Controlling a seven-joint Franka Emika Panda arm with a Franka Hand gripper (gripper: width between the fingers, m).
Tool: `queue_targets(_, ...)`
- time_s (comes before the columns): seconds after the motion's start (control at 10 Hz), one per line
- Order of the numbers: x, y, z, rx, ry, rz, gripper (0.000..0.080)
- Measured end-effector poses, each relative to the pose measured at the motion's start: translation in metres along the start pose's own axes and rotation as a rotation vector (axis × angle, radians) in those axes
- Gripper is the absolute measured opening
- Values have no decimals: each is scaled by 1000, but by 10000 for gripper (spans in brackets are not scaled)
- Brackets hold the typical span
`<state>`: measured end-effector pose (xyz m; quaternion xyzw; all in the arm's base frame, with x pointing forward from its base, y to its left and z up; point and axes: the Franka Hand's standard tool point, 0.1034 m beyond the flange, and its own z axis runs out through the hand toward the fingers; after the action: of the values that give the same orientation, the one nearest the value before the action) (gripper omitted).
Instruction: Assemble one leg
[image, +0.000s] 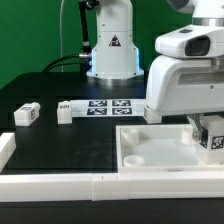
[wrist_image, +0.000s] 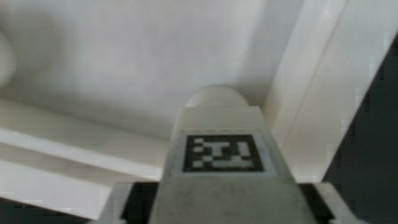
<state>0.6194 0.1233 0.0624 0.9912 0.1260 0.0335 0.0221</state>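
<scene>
The arm's big white housing fills the exterior view's right, and it blocks most of what goes on beneath it. Under it, the pincer (image: 208, 133) is only partly visible; a tagged leg (image: 213, 137) sits in it, down at the right corner of the white tray-like top (image: 135, 146). The wrist view is clearer: the leg (wrist_image: 224, 140) stands between the pincer's (wrist_image: 222, 195) two dark fingers (wrist_image: 134, 205), clamped from both sides, its rounded tip against the top's inner wall (wrist_image: 107, 60). Whether it touches the floor there I cannot tell.

Two more legs lie on the black tabletop (image: 60, 140), one (image: 27, 115) at the exterior view's left, another (image: 65, 111) beside the marker board (image: 110, 106).
</scene>
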Motion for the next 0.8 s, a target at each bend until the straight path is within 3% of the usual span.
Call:
queue_targets(0.2,0,0,0,4,2,100,290)
queue_targets(0.8,-1,0,0,-5,7,1058,291)
